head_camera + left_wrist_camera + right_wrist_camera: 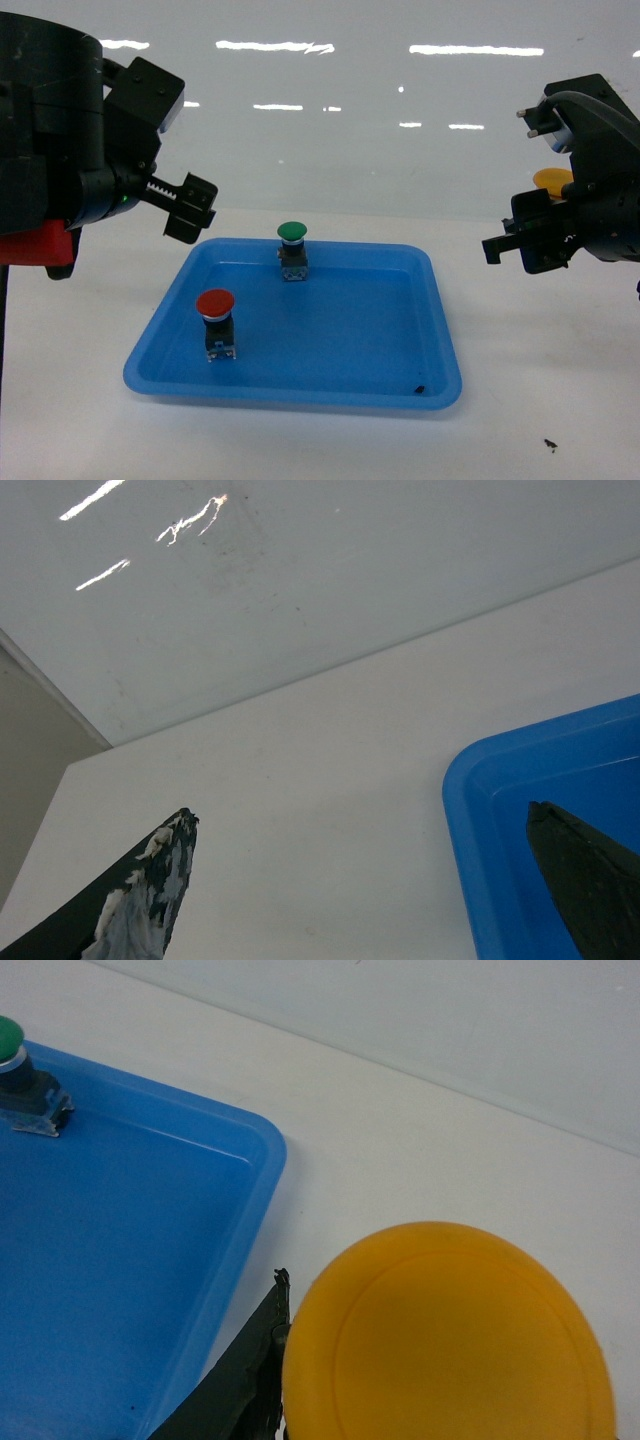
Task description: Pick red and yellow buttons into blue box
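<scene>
The red button (215, 304) stands upright at the front left of a shallow blue tray (300, 386). High at the right of the head view is the yellow button (552, 180), with my right gripper (545, 205) shut on it. In the right wrist view its yellow cap (445, 1340) fills the space by the one dark finger (240, 1380) that shows. My left gripper (190, 205) hangs open above the tray's far left corner, and nothing lies between its fingertips (175, 850). The blue tray is in view.
A green-capped button (292, 232) stands at the back of the tray, and also shows at the left edge of the right wrist view (8, 1035). The tray rests on a white table (540, 400) with a glossy white wall (350, 120) behind. The tray's corner (470, 810) sits under the left gripper.
</scene>
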